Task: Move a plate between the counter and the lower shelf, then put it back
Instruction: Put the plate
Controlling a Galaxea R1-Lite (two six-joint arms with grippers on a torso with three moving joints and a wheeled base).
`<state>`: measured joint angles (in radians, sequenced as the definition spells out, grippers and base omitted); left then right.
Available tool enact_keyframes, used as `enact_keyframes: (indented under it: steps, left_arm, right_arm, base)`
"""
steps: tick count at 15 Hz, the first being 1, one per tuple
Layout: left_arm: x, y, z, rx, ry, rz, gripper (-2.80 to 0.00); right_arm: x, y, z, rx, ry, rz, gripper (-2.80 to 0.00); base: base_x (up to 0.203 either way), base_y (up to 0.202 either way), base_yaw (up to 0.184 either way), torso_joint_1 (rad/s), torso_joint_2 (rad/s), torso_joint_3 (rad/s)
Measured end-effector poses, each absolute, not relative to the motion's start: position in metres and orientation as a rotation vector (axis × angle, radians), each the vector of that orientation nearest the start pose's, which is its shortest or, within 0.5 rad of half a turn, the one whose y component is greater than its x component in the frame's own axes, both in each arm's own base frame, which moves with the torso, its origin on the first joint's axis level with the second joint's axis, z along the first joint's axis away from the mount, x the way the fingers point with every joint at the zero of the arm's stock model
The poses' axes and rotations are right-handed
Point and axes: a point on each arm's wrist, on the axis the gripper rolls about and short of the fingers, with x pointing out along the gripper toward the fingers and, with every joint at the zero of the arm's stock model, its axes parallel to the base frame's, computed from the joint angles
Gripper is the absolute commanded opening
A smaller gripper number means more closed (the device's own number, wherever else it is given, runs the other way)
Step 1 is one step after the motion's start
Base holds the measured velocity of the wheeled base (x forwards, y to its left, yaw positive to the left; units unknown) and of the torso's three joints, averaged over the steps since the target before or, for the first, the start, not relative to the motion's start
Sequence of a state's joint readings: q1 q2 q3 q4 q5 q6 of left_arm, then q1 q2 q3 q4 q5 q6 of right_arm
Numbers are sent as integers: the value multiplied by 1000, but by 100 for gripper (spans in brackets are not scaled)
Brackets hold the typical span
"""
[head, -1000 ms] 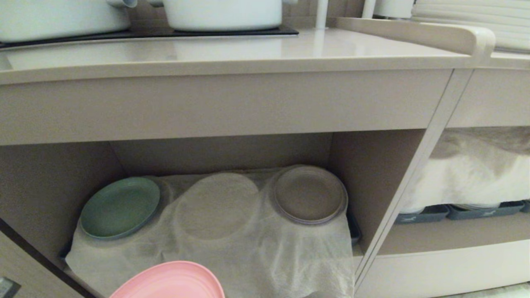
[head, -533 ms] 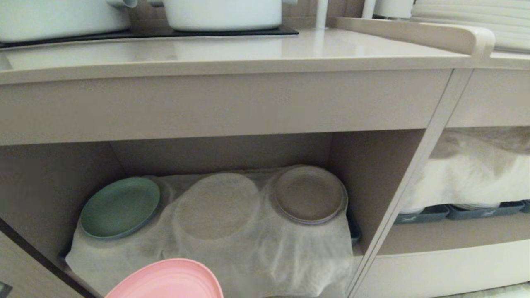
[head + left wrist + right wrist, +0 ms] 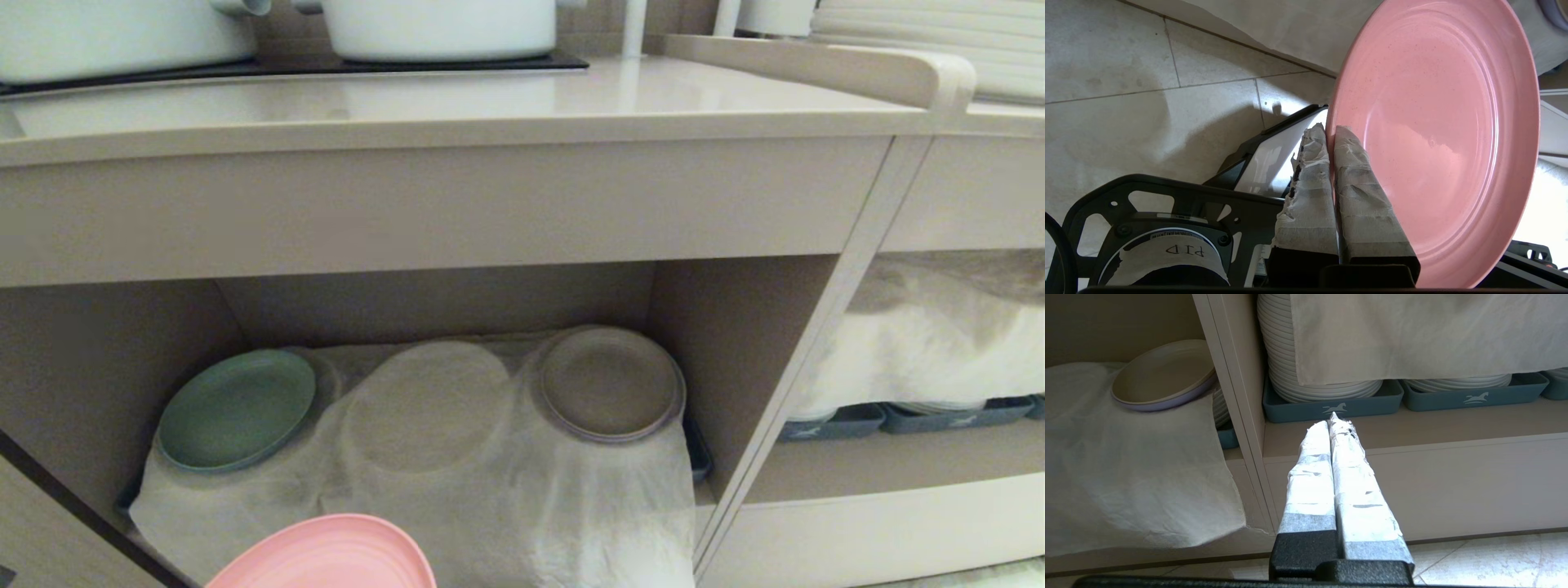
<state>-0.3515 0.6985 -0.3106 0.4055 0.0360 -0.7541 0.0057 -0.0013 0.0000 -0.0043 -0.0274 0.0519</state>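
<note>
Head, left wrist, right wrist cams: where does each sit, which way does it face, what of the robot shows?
Head: up on the robot, facing forward and down at the counter and lower shelf; no arm shows, only the plate at the bottom edge.
Left wrist: behind the left tool, facing the floor; fingers pinch the plate's rim.
Right wrist: behind the right tool, shut and empty, facing the shelves.
Shared: head and left wrist both see the plate; head and right wrist the beige plate.

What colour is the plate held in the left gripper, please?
Pink; the plate shows best in the left wrist view.
</note>
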Motion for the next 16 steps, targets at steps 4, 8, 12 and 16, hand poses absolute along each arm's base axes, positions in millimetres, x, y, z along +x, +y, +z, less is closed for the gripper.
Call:
enact_keyframes:
  steps: [4, 8, 12, 16]
  left_arm:
    - [30, -10, 122, -554, 859, 2, -280]
    - [29, -11, 120, -548, 867, -6, -280]
    - [30, -11, 121, -544, 869, -19, -280]
    - [30, -11, 121, -544, 869, -21, -280]
  right_arm:
    - [-23, -1, 76, 52, -6, -22, -280]
    - [-23, -1, 76, 52, -6, -22, -280]
    - [-23, -1, 76, 52, -5, -22, -280]
    - [-23, -1, 76, 51, -6, -22, -280]
  base:
    - [0, 0, 0, 0, 0, 0]
    - [0, 0, 0, 20, -84, -58]
    - [0, 0, 0, 103, -309, -278]
    - [0, 0, 0, 177, -531, -292]
